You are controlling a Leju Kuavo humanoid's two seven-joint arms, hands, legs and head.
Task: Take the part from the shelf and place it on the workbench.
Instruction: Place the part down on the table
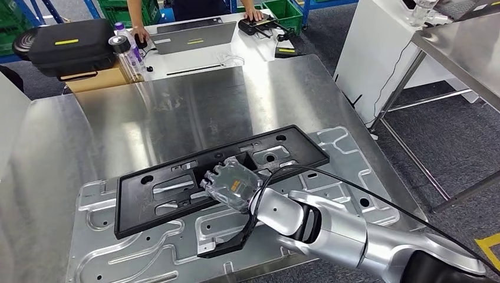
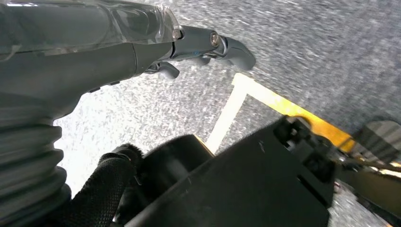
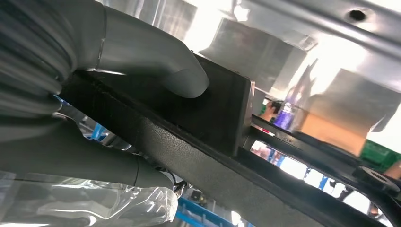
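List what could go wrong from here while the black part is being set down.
1. The right robot hand grips the black part at one spot near its middle, so the long frame could tilt or twist on release.
2. The part lies over a stamped metal panel, not bare workbench; it may rock on the ribs.
3. The thumb looks pressed against the part's edge; withdrawing could drag it.

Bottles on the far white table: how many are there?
2. Both bottles stand together near the white table's left end, right of the black case: one with a black cap, one with a purple label just behind it. Others may be hidden.
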